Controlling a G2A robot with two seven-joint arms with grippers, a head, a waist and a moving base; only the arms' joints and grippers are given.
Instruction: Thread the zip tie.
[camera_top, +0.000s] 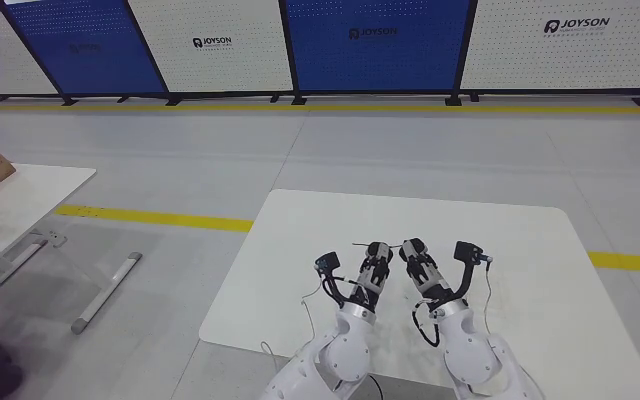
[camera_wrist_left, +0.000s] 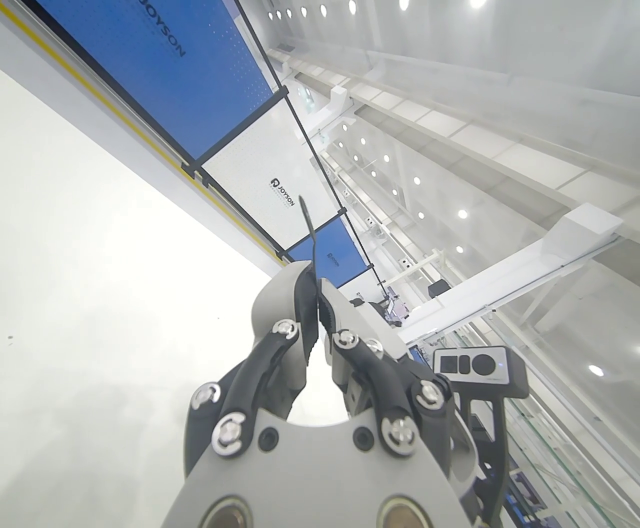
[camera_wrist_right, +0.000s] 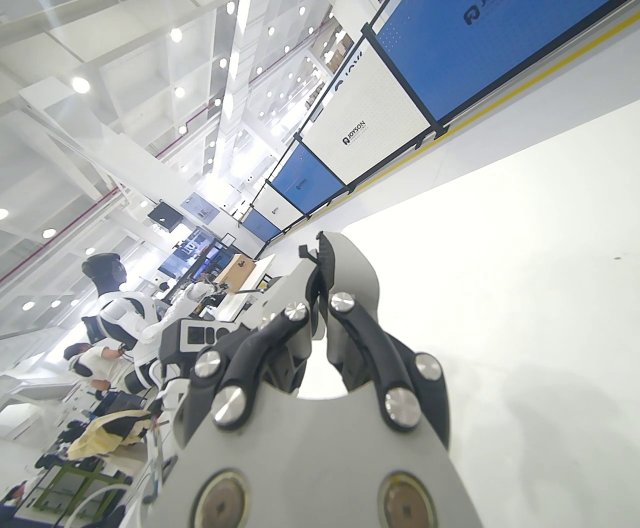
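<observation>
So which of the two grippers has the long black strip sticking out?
The left gripper: the zip tie pokes far beyond it, while the right gripper shows only a black stub.

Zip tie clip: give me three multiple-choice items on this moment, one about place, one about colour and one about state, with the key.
1. Where is the zip tie?
A. Lying loose, touched by nothing
B. Pinched in the left gripper, with its tail sticking out past the fingertips
C. Hanging from a hook

2. What colour is the zip tie?
A. Black
B. White
C. Yellow

3. How do the left gripper's fingers stand?
A. Wide open
B. Half open, holding nothing
C. Shut on the zip tie

Key:
1 B, the left wrist view shows the strip rising from between the fingertips.
2 A, the strip is dark against the pale wall panel.
3 C, the pads meet with the strip clamped between them.
</observation>
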